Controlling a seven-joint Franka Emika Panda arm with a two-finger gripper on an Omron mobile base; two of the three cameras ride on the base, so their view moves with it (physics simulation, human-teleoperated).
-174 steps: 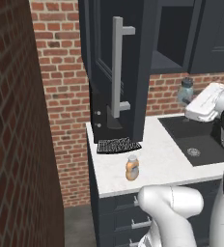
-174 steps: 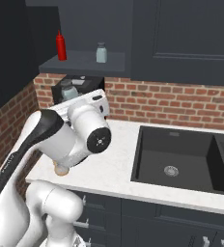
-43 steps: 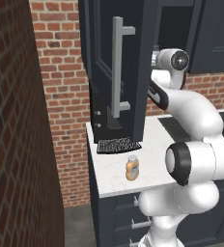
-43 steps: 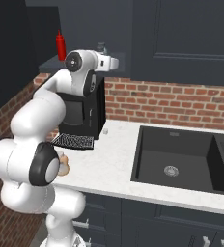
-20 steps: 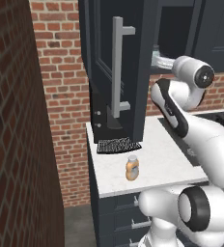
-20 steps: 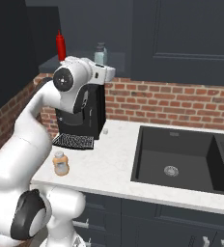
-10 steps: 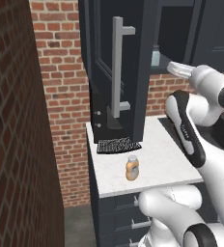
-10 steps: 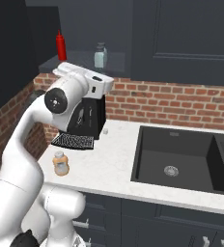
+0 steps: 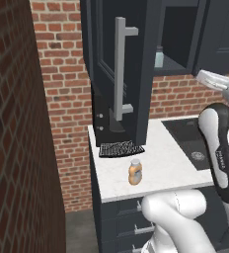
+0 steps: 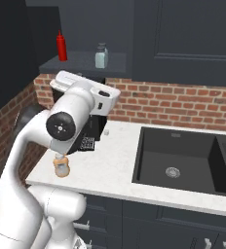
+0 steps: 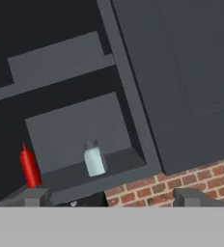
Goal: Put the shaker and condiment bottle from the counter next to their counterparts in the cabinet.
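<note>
Gripper [image 11: 109, 198] fingers stood spread wide, holding nothing. Beyond them the shaker [image 11: 94, 158] stood on the cabinet [image 11: 75, 128] shelf beside a red bottle [image 11: 30, 167]. Orange condiment bottle [image 9: 134, 172] sat on the counter [image 9: 161, 168].

Both base views look down over the worktop [image 9: 161, 163] from opposite sides (sharing it); the hand view faces the cabinet [image 11: 75, 130] shelf, near.

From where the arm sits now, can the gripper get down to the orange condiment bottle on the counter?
Probably yes. The gripper is open and holds nothing, and the condiment bottle stands alone on the counter, clear of the open cabinet door above.
</note>
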